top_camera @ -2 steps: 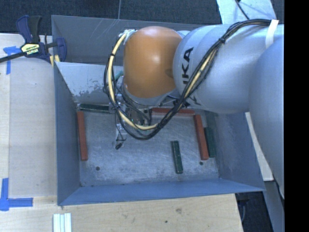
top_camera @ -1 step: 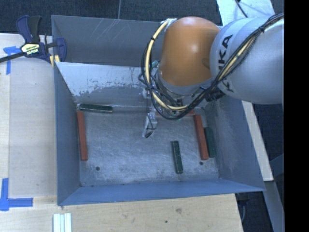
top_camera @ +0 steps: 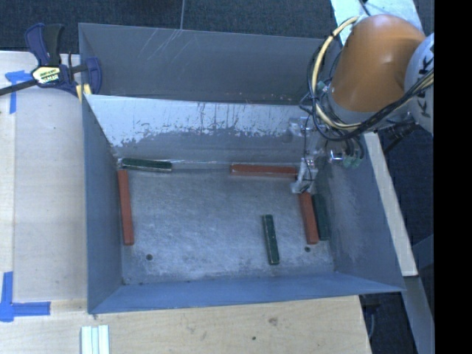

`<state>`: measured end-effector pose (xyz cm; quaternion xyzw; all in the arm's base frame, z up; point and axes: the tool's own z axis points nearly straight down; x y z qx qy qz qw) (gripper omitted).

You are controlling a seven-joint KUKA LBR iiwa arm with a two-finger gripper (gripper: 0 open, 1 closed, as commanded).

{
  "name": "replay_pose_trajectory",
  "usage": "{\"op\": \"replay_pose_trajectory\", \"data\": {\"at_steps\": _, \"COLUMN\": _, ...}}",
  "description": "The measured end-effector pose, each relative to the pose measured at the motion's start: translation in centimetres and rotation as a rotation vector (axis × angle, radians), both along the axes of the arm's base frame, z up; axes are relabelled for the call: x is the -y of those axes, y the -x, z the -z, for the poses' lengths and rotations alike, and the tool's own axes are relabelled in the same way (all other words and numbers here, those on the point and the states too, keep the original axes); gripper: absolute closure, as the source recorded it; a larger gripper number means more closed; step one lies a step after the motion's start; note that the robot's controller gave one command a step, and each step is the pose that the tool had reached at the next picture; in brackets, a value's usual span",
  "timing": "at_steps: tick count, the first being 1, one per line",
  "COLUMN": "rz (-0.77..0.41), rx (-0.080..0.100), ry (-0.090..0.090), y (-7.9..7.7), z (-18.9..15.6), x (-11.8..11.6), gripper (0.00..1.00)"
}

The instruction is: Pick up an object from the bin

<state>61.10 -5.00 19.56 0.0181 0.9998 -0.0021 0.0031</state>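
Observation:
My gripper (top_camera: 304, 177) hangs low at the bin's back right, under the orange-covered wrist. It is right at the right end of a red-brown stick (top_camera: 259, 170) that lies along the back wall. Just below it starts another red-brown stick (top_camera: 309, 220), which runs down the right side with a dark green stick (top_camera: 320, 214) tight against its right. A separate dark green stick (top_camera: 271, 239) lies on the floor to the lower left of the gripper. Nothing is visibly held.
A long red-brown stick (top_camera: 125, 206) lies along the left wall. A dark green stick (top_camera: 146, 166) sits in the back left corner. The sloped bin walls stand close around the gripper at the back and right.

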Motion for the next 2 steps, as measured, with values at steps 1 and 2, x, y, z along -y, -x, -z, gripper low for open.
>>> {"op": "replay_pose_trajectory", "data": {"at_steps": 1, "rz": 0.09, "rx": -0.007, "ry": -0.004, "y": 0.6, "z": 4.2, "x": 1.8, "gripper": 0.0}}
{"op": "replay_pose_trajectory", "data": {"at_steps": 2, "rz": 0.181, "rx": -0.02, "ry": -0.005, "y": -1.4, "z": 12.9, "x": 2.7, "gripper": 0.0}}
